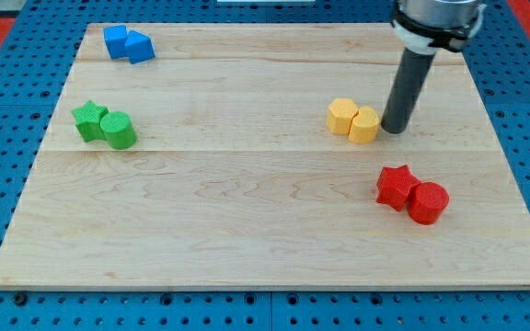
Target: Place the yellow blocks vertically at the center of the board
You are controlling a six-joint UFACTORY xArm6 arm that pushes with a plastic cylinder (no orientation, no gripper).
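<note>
Two yellow blocks sit side by side right of the board's centre, near the view's upper middle: a yellow hexagon-like block (pixel 342 116) on the left and a yellow block with a rounded top (pixel 364 125) touching it on the right. My tip (pixel 395 129) is the lower end of the dark rod. It stands right next to the right yellow block, on its right side, touching it or nearly so.
A red star (pixel 396 186) and a red cylinder (pixel 427 202) lie at lower right. A green star (pixel 89 119) and a green cylinder (pixel 118 130) lie at left. Two blue blocks (pixel 127 43) sit at top left. The wooden board (pixel 247 221) lies on a blue pegboard.
</note>
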